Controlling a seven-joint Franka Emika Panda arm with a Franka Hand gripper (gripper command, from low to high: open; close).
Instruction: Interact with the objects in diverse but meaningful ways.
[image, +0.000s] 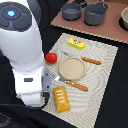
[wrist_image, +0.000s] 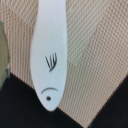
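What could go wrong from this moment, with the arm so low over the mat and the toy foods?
1. The wrist view shows the white fish very close, but no fingers, so a closing grasp may miss or pinch it off-centre.
2. In the exterior view the arm hides the fish and stands near the tomato and fork; moving sideways may knock them.
3. The fish lies partly over the edge of the woven mat, so a push may slide it off.

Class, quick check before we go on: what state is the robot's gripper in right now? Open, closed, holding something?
Gripper: cannot be told. Its fingers show in neither view; the wrist view shows only the white fish close up over the woven mat.
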